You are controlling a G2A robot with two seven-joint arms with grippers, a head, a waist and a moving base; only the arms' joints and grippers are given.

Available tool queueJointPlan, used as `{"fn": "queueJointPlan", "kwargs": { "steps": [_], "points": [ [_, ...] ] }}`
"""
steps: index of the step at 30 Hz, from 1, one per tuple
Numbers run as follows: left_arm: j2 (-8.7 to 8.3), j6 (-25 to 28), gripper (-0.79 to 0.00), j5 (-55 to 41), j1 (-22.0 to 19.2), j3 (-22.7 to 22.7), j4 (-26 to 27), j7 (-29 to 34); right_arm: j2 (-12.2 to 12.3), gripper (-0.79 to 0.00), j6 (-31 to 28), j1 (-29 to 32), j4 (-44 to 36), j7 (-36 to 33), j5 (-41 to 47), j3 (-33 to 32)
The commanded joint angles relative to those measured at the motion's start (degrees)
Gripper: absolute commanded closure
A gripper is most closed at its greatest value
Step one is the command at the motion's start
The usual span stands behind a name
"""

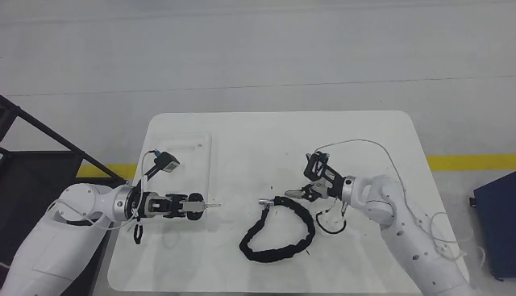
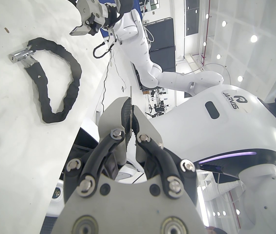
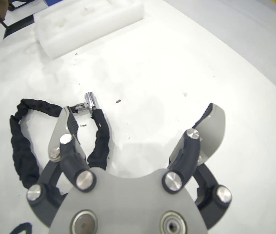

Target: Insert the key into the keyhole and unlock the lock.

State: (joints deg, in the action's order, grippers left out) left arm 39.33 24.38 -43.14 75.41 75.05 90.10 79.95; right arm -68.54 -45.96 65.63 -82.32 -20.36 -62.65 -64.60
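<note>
Thin metal key (image 1: 211,205) is clamped in left tool (image 1: 200,206); chrome lock cylinder (image 1: 264,202) lies at 3 o'clock, roughly coaxial; right tool (image 3: 138,108) jaws apart.

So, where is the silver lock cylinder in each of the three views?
Top view: lock cylinder near the middle of the table.
Left wrist view: lock cylinder joining the black chain's ends.
Right wrist view: lock cylinder just beyond one finger of the open right claw.
Shared landmark: the black chain looped from it.

Open table (image 1: 242,147) between key (image 1: 213,206) and lock cylinder (image 1: 264,202), chain loop (image 1: 278,235) beside (lying flat), foam tray (image 1: 189,151) behind key
</note>
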Motion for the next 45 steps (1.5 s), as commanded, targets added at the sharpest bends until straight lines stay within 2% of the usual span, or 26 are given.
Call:
{"fn": "queueJointPlan", "kwargs": {
  "steps": [1, 5, 14, 19, 20, 21, 22, 25, 27, 28, 30, 32, 35, 38, 43, 45],
  "points": [
    [0.00, 0.00, 0.000, 0.00, 0.00, 0.00, 0.00, 0.00, -0.18, -0.785, -1.72, -1.37, 0.04, -2.46, 1.19, 1.59],
    [0.00, 0.00, 0.000, 0.00, 0.00, 0.00, 0.00, 0.00, -0.81, -0.785, -4.15, -5.21, 0.02, -11.26, -0.55, 7.25],
    [0.00, 0.00, 0.000, 0.00, 0.00, 0.00, 0.00, 0.00, -3.06, -0.785, -3.37, -12.42, 4.08, -16.48, 2.25, 15.78],
    [0.00, 0.00, 0.000, 0.00, 0.00, 0.00, 0.00, 0.00, -3.89, -0.785, -3.99, -15.99, 5.49, -22.25, 1.13, 19.63],
    [0.00, 0.00, 0.000, 0.00, 0.00, 0.00, 0.00, 0.00, -4.02, -0.594, -3.81, -16.47, 5.44, -22.83, 0.44, 20.25],
    [0.00, 0.00, 0.000, 0.00, 0.00, 0.00, 0.00, 0.00, -4.13, -0.289, -3.39, -16.63, 5.67, -22.62, 0.56, 20.53],
    [0.00, 0.00, 0.000, 0.00, 0.00, 0.00, 0.00, 0.00, -4.21, -0.256, -3.29, -16.78, 5.92, -22.55, 0.61, 20.83],
    [0.00, 0.00, 0.000, 0.00, 0.00, 0.00, 0.00, 0.00, -4.32, -0.268, -2.68, -17.24, 6.75, -23.19, 0.03, 21.48],
    [0.00, 0.00, 0.000, 0.00, 0.00, 0.00, 0.00, 0.00, -4.34, -0.209, -2.57, -17.31, 7.16, -22.89, 0.22, 21.63],
    [0.00, 0.00, 0.000, 0.00, 0.00, 0.00, 0.00, 0.00, -4.33, -0.209, -2.53, -17.37, 7.36, -22.85, 0.24, 21.67],
    [0.00, 0.00, 0.000, 0.00, 0.00, 0.00, 0.00, 0.00, -4.31, -0.259, -2.40, -17.42, 7.64, -23.30, 0.16, 21.86],
    [0.00, 0.00, 0.000, 0.00, 0.00, 0.00, 0.00, 0.00, -4.28, -0.268, -2.28, -17.42, 7.45, -23.69, 0.23, 22.02],
    [0.00, 0.00, 0.000, 0.00, 0.00, 0.00, 0.00, 0.00, -4.14, -0.366, -2.20, -17.10, 6.98, -24.00, 0.66, 22.01],
    [0.00, 0.00, 0.000, 0.00, 0.00, 0.00, 0.00, 0.00, -3.92, -0.311, -2.20, -16.73, 6.47, -24.52, 1.00, 21.88],
    [0.00, 0.00, 0.000, 0.00, 0.00, 0.00, 0.00, 0.00, -3.66, -0.305, -2.33, -16.34, 6.09, -26.02, 1.41, 22.11],
    [0.00, 0.00, 0.000, 0.00, 0.00, 0.00, 0.00, 0.00, -3.60, -0.342, -2.11, -16.28, 6.20, -26.20, 1.64, 22.16]
  ]
}}
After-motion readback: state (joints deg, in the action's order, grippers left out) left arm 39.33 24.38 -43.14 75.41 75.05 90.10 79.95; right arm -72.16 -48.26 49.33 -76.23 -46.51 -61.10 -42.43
